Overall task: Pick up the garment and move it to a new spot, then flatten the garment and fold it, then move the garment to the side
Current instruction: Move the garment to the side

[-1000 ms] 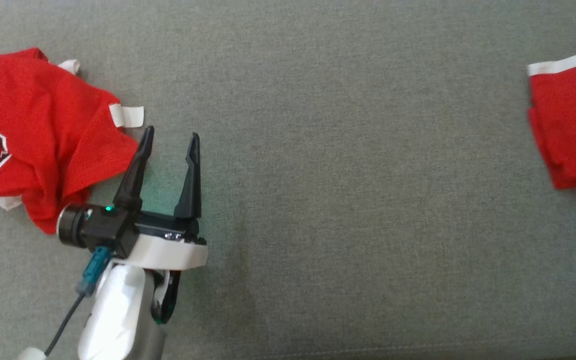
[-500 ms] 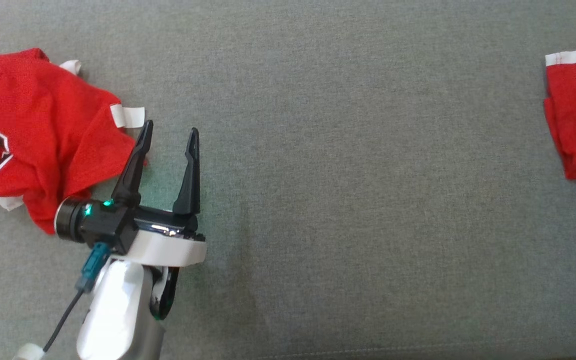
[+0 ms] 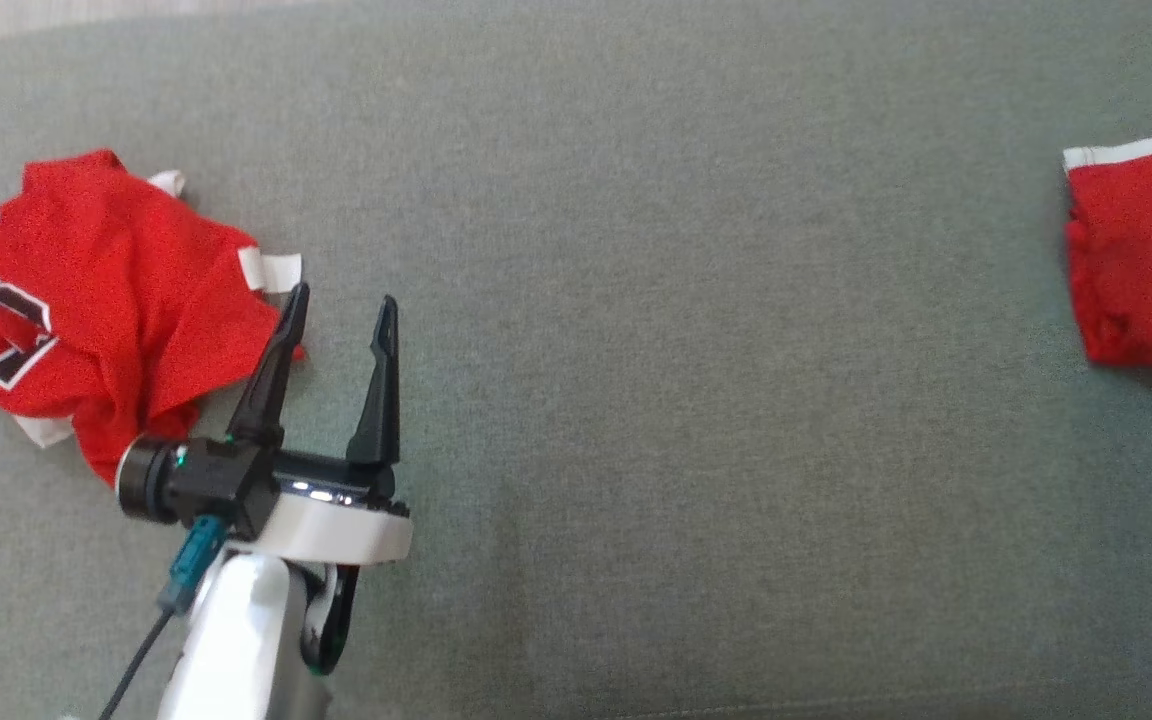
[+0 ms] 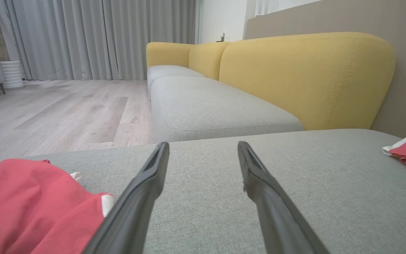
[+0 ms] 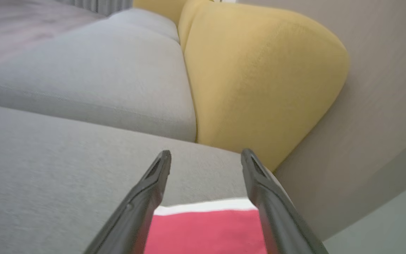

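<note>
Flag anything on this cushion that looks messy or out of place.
The red jersey lies crumpled in a heap on the cushion, left side, white trim poking out, beside the left gripper. The other red garment, far right, looks folded.

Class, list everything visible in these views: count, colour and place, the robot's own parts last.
crumpled jersey: one, red with white trim, cushion's left end
folded garment: one, red with white edge, cushion's right end
seat cushion: one, grey, under both garments
backrests: at least two, yellow, behind neighbouring seats
curtains: one run, grey, far wall
floor: one, pale wood, beside sofa
left claw: one, dark, open, beside the jersey
right claw: one, dark, open, over the folded garment
</note>
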Controlling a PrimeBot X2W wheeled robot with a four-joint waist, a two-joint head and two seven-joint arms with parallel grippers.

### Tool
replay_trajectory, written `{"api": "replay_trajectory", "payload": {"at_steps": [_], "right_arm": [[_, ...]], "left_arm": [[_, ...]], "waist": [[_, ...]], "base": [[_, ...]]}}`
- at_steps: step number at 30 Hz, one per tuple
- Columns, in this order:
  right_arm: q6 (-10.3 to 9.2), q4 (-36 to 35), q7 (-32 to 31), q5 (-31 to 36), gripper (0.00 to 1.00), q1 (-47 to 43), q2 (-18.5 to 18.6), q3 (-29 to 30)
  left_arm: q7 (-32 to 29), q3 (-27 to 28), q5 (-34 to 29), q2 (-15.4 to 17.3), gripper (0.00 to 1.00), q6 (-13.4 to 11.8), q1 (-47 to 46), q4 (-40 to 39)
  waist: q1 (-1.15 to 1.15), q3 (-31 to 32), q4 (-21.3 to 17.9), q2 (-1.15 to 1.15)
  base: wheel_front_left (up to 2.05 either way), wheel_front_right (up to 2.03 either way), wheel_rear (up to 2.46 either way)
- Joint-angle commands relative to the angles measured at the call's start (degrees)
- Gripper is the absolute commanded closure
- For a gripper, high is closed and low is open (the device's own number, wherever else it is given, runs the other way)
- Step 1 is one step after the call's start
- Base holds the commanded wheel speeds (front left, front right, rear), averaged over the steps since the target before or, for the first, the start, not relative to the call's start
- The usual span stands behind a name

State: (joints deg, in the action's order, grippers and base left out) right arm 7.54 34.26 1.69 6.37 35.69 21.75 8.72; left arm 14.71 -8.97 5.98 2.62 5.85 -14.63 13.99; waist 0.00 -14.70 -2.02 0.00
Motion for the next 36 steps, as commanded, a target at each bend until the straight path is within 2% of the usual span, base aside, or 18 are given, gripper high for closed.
{"api": "replay_trajectory", "payload": {"at_steps": [1,12,15,24,36], "right_arm": [[-0.05,-2.9,1.0,-0.7,0.00,-0.1,-0.1,-1.3],[-0.05,-12.7,7.3,-7.4,0.00,-5.8,-14.9,-5.0],[-0.05,-14.1,8.8,-9.8,0.00,-8.5,-17.7,-5.5],[-0.05,-14.2,12.6,-17.7,0.00,-20.8,-18.8,-9.8],[-0.05,-14.1,13.3,-18.3,0.00,-24.4,-18.9,-12.5]], "left_arm": [[0.3,2.4,0.0,0.3,0.00,-0.4,-0.3,-2.0],[0.3,2.9,0.7,0.3,0.00,-1.2,2.8,-3.0],[0.3,3.1,1.0,0.3,0.00,-1.5,4.1,-3.2],[0.3,2.1,3.2,0.3,0.00,-2.3,7.1,-2.4],[0.3,1.8,3.8,0.3,0.00,-2.9,7.4,-1.3]], "waist": [[0.00,1.6,-0.5,0.00],[0.00,8.2,-0.9,0.00],[0.00,9.4,-0.7,0.00],[0.00,11.1,0.5,0.00],[0.00,11.2,0.7,0.00]], "base": [[0.00,0.00,0.00],[0.00,0.00,0.00],[0.00,0.00,0.00],[0.00,0.00,0.00],[0.00,0.00,0.00]]}}
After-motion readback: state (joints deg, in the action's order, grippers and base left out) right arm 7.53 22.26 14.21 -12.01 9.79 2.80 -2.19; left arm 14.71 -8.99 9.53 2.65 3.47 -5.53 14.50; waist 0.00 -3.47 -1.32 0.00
